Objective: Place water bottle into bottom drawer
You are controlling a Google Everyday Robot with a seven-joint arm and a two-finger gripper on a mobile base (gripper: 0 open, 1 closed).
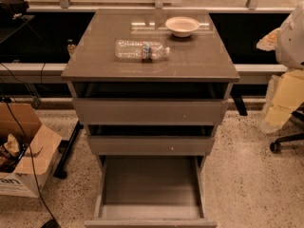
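One clear, ribbed water bottle point(141, 50) lies atop the cabinet point(202, 61), gripper in view at right.

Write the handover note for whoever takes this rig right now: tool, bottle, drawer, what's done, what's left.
The tool is in view at the right.
The bottle lies on its side on the cabinet top, cap to the right, in front of the bowl and apart from it.
The bottom drawer is pulled out; the bottle is not in it.
Done: drawer open.
Left: grasp the bottle, carry it down, set it in the bottom drawer, release.
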